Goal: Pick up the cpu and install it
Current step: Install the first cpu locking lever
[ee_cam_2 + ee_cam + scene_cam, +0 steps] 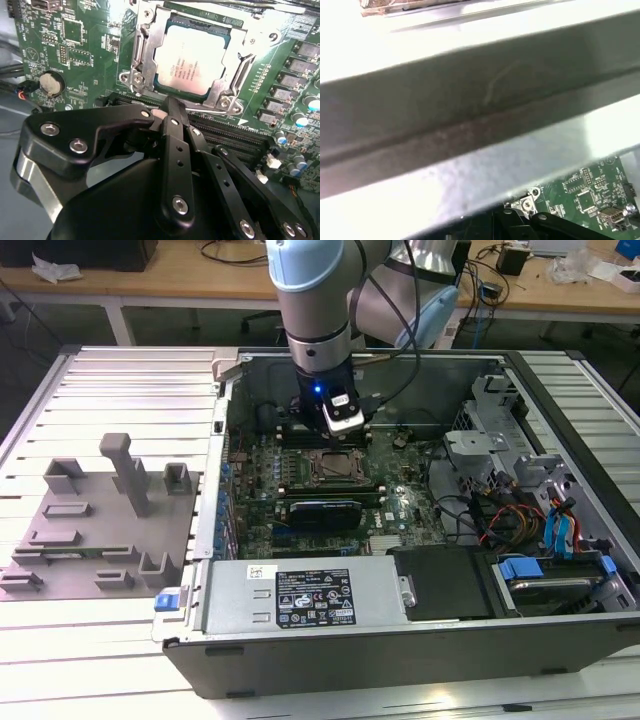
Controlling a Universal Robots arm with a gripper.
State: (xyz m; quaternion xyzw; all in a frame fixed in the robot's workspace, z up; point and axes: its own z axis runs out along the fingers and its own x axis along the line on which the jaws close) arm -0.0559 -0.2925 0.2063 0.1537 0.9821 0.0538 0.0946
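The cpu (192, 57), a flat silvery square chip, lies inside the metal socket frame (145, 60) on the green motherboard (75, 45). In the second wrist view my gripper (169, 107) hangs just off the socket's edge, its black fingers drawn together with nothing between them. In the exterior view the gripper (340, 430) hovers over the far edge of the socket (335, 465), inside the open computer case (230, 400).
A grey fixture plate (100, 530) with blocks and posts lies at the exterior view's left. The power supply (310, 595) fills the case's near side. Drive bays and cables (540, 530) crowd the right. The grey case wall (470, 100) is close to the wrist.
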